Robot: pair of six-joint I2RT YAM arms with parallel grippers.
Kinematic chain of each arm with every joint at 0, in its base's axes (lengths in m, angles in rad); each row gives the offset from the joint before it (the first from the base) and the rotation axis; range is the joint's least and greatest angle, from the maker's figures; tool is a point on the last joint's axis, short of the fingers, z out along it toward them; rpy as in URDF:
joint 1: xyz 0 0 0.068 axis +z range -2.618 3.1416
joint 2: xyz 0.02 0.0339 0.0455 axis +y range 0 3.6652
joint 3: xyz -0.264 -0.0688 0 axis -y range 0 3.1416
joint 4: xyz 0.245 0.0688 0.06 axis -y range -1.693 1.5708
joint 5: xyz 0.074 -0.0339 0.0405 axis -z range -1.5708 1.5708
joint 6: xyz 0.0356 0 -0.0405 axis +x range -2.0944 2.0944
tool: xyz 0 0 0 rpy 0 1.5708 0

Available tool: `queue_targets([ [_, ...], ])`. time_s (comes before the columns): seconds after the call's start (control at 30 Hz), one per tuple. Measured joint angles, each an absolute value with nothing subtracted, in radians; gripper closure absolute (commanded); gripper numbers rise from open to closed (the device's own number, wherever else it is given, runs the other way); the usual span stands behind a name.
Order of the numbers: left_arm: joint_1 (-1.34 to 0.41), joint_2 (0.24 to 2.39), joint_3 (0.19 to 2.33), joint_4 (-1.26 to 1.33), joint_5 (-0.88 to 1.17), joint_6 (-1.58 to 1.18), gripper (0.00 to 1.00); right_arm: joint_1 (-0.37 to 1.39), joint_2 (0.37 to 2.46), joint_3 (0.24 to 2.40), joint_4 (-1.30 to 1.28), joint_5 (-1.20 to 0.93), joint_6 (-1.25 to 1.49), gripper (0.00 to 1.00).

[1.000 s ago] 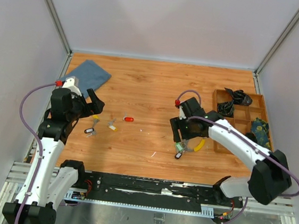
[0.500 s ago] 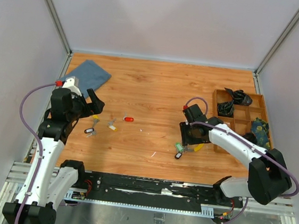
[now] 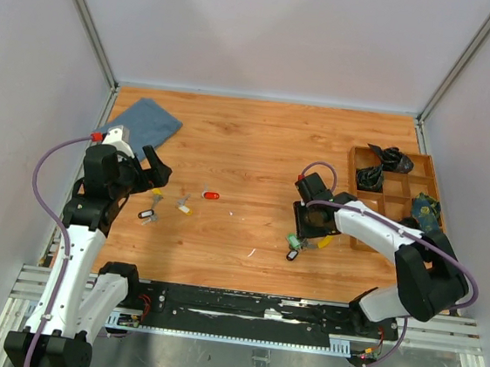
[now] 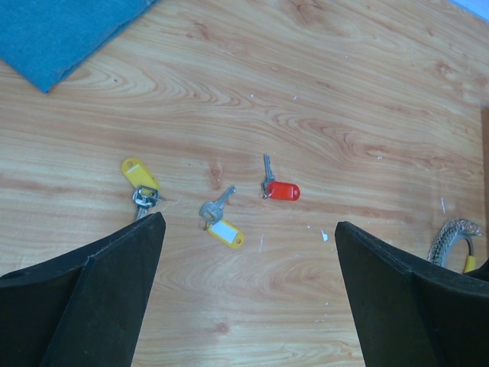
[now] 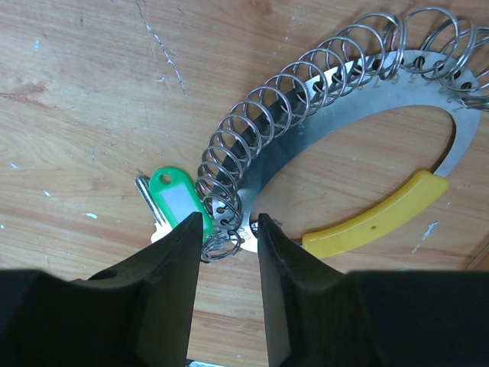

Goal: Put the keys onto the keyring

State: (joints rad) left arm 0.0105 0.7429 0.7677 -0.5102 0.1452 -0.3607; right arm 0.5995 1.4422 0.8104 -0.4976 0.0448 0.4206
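Right gripper (image 5: 228,225) stands narrow, its two black fingers (image 5: 164,267) set on either side of one end of the keyring (image 5: 290,130). The wrist view does not show whether they actually pinch the metal. The keyring is a flat steel crescent with a row of small wire split rings (image 5: 252,126) threaded along its outer edge and a yellow plastic bar (image 5: 374,218) at its inner side. It lies flat on the wooden table (image 3: 258,141), just beside the wooden compartment tray (image 3: 401,200), on the tray's side toward the left arm. A green tag (image 5: 174,200) with a silver key under it lies against the same end of the ring. A dark-tagged key (image 3: 292,255) sits a little nearer the arm bases. Black cable bundles (image 3: 382,167) fill the tray's far compartments. Left gripper (image 4: 248,229) hangs spread wide and holds nothing, well apart from the tray across the table. Below it lie the loose keys: a red-tagged key (image 4: 279,189), a yellow-tagged key (image 4: 140,174) and a key with a yellow-and-white label (image 4: 221,225), all separate. A black-tagged key (image 3: 146,214) lies further from the tray. A blue cloth (image 4: 61,30) rests at the far corner across the table from the tray.
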Motion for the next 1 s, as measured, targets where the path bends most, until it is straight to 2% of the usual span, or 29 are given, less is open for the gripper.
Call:
queue_targets([
  [0.5,0.010,0.748,0.767,-0.510,0.152,-0.361,0.00,0.599,1.465,0.810,-0.494,0.041,0.407,0.99],
  [1.0,0.010,0.757,0.767,-0.510,0.152,-0.361,0.00,0.599,1.352,0.810,-0.494,0.000,0.330,0.99],
])
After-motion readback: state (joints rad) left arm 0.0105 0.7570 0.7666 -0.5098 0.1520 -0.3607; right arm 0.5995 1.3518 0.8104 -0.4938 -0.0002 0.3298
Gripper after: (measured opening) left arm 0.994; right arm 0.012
